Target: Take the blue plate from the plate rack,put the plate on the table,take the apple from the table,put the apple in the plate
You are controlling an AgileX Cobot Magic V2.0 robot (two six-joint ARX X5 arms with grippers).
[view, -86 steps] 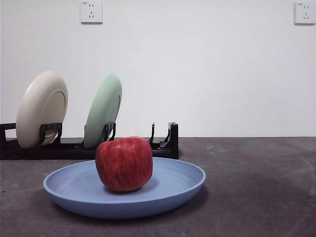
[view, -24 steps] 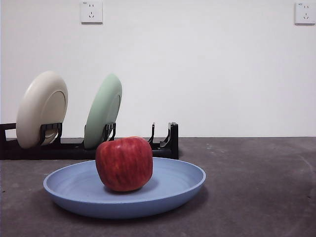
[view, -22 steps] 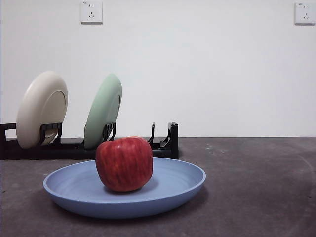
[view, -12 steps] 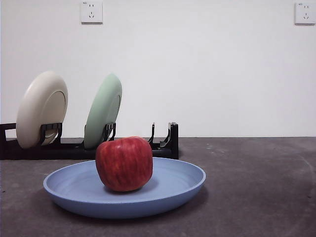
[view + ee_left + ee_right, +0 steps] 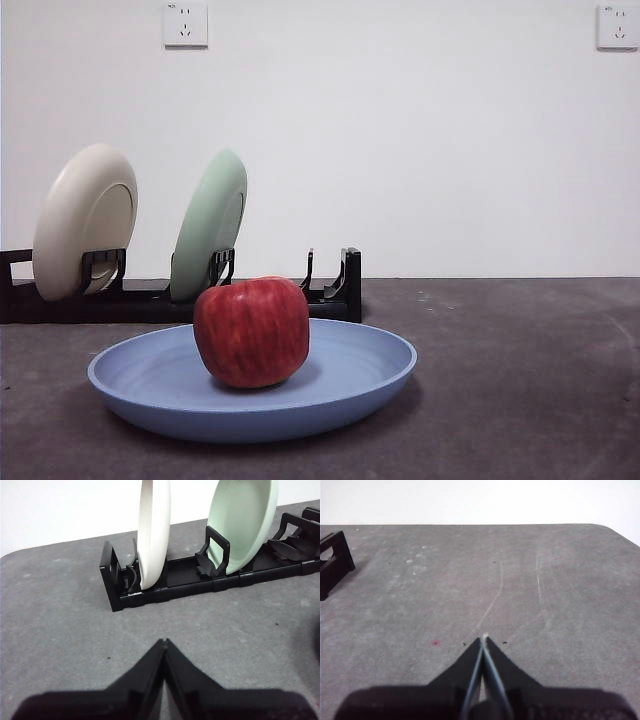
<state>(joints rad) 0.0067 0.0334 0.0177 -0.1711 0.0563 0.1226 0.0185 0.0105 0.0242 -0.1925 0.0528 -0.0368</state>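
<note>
A white wall backs the dark grey tabletop (image 5: 520,380). At left the plate rack (image 5: 180,298) holds only cream and green plates. In front lies the blue plate (image 5: 350,385), the apple (image 5: 251,331) resting inside. Left pincer (image 5: 164,642) and right pincer (image 5: 484,639) are both pressed together, empty, apart from the fruit; no reach seems needed.

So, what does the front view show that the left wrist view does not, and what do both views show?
Only the front view shows the apple sitting in the blue plate, which lies flat on the table, plus two wall sockets.

Only the left wrist view shows the left gripper, jaws shut, above bare table and holding nothing.

Both show the plate rack with the cream plate and the pale green plate standing in its slots, and an empty holder at one end.
</note>
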